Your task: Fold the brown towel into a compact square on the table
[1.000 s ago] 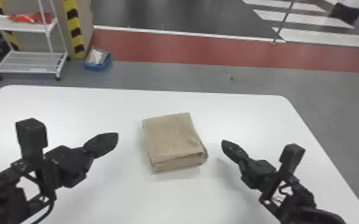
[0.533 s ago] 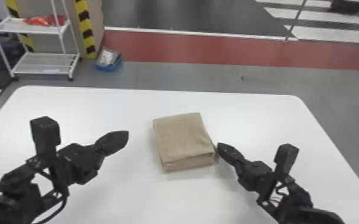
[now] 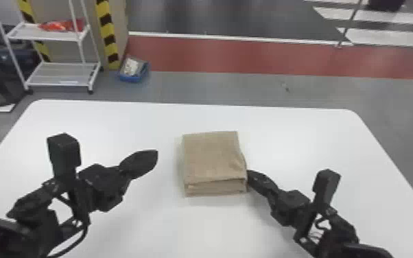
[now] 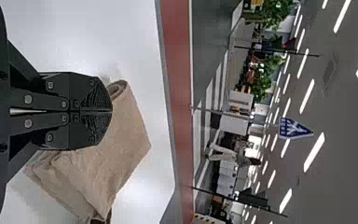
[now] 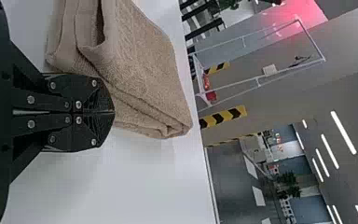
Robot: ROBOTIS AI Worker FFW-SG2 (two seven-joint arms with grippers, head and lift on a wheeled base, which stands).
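"Why is the black right gripper (image 3: 251,175), fingers together, touching the folded brown cloth towel (image 3: 212,156) on the white table (image 3: 305,140)?"
"Probably for squaring its side; the black left gripper (image 3: 153,156), also closed, is hovering."

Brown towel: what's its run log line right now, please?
towel folded, on table | right gripper shut, at towel's right side | left gripper shut, left of towel

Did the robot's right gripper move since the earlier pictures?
Yes. Against the table's far right corner, the right gripper has shifted toward the robot's left, closing the gap to the towel's right side.
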